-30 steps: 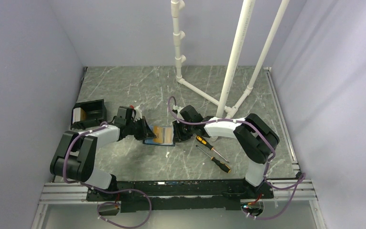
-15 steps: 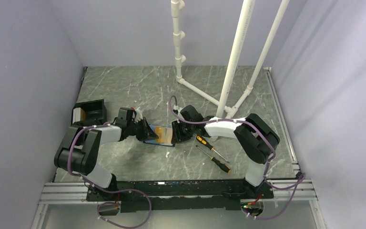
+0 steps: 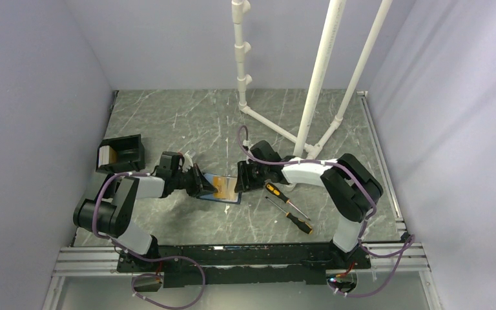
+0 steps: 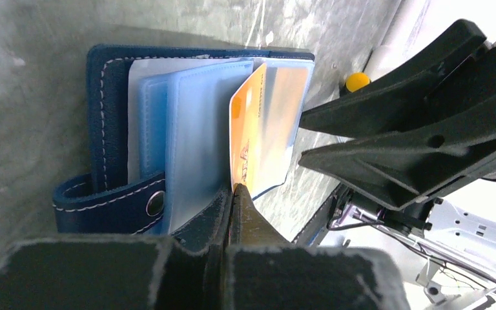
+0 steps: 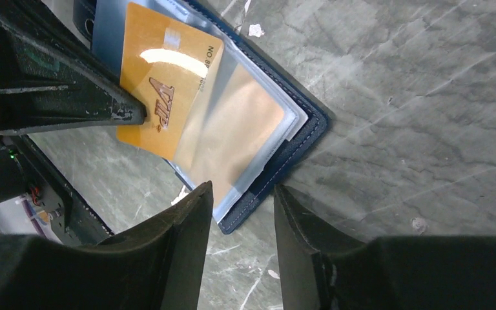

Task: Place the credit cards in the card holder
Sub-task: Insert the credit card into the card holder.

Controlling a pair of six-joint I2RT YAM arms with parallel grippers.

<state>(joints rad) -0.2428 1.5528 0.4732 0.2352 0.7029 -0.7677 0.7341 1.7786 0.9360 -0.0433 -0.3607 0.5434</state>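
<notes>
Toward the counter's front edge, the left hand point(image 4: 232, 194) pinches a card point(image 4: 248, 129) half inside the holder point(image 4: 113, 71) sleeve. The right hand point(image 5: 242, 190), part open, straddles its corner. Other cards unseen, perhaps sleeved.

One holder point(image 4: 100, 97); one card point(image 4: 248, 135) in it; two screwdrivers point(image 3: 303, 226) right of it; one black box point(image 3: 121, 139) left.
</notes>
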